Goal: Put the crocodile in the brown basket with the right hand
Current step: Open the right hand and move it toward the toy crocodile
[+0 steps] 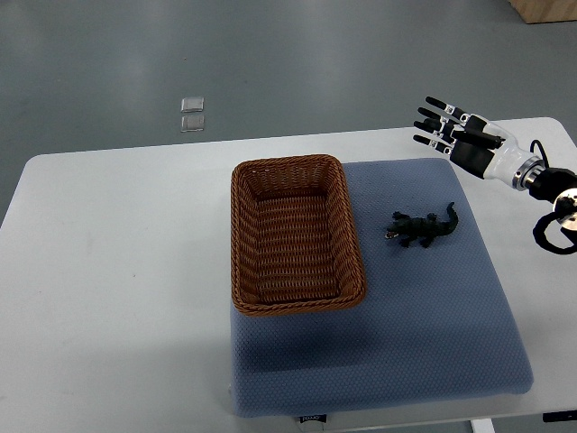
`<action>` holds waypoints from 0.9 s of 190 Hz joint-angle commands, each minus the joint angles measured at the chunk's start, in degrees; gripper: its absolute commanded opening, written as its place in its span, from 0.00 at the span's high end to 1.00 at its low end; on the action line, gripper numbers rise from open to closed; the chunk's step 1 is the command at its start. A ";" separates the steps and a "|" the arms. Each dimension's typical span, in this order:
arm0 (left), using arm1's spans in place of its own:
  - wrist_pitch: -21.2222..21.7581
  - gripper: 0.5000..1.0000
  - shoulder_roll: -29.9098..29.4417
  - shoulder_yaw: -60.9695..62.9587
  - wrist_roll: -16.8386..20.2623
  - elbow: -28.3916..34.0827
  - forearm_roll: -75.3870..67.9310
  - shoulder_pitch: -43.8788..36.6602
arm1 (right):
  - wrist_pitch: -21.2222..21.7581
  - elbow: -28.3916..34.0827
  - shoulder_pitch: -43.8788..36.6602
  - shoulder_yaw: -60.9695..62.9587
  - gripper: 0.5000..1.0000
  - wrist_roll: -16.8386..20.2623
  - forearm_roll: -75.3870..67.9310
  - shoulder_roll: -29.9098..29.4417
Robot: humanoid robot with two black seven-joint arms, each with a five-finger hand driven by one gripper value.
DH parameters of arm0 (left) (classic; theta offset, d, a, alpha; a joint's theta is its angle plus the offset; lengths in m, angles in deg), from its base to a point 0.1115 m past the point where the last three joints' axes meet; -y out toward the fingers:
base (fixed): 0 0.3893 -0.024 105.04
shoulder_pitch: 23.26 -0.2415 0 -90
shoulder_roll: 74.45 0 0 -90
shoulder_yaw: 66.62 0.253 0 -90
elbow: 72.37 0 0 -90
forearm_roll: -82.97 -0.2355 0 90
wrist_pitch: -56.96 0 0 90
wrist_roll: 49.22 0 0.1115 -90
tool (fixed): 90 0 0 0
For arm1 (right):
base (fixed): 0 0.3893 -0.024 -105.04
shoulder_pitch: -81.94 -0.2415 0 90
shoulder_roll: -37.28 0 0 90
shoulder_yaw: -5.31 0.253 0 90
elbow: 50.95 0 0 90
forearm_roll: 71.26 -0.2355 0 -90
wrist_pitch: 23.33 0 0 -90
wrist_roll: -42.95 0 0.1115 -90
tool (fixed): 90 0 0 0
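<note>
1. The small dark-green toy crocodile [424,229] lies on the blue padded mat [433,325] on the white desk [117,271], just right of the brown rectangular wicker basket [242,236] and apart from it.
2. Its long axis runs roughly crosswise, with the head seemingly toward the basket.
3. The white-and-black right hand [460,135] hovers farther right of the basket, its fingers [433,120] spread and holding nothing.
4. From the fingers, the crocodile lies basket-ward and nearer the robot.

right hand [462,137], fingers spread, empty
</note>
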 commanded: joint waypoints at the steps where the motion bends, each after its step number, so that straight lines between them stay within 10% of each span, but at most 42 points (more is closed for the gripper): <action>1: 0.17 0.00 0.00 -0.08 0.00 0.07 -0.01 -0.01 | -0.07 0.00 -0.06 0.06 0.14 0.00 -0.09 -0.09; 171: 0.17 0.00 0.00 0.18 0.26 -0.10 -0.01 0.78 | 3.90 0.88 -5.16 0.06 0.14 -2.55 24.34 3.08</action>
